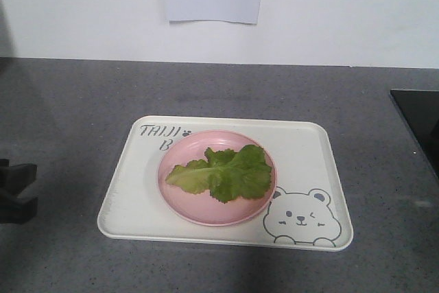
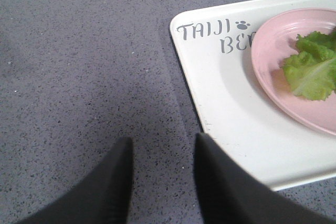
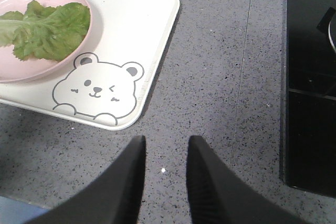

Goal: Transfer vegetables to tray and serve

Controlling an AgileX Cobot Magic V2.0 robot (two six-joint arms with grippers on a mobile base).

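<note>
Bright green frilly lettuce leaf with a pale rib (image 1: 225, 172) lies flat on a round pink plate (image 1: 180, 200). The plate sits mid-way on the cream-white rounded-rectangle tray with bear drawing and grey lettering (image 1: 312, 149), on a grey speckled countertop (image 1: 82, 101). So the leaf is over the tray but resting on the plate, not on the tray surface itself.

Leaf long axis: roughly left–right in the front view, pale rib end toward the left, the broad frilled end toward the right.

Left gripper (image 2: 163, 182): jaws parted, nothing between them, over bare counter just off the tray's lettered corner. The leaf lies ahead and to its right; rib end shows nearest in that wrist view.

Right gripper (image 3: 165, 179): jaws also parted and empty, over counter off the bear corner (black panel (image 3: 310, 77) to its right). The leaf lies ahead and to its left.

Judgement: both arms look about equally placed; neither is clearly nearer.
</note>
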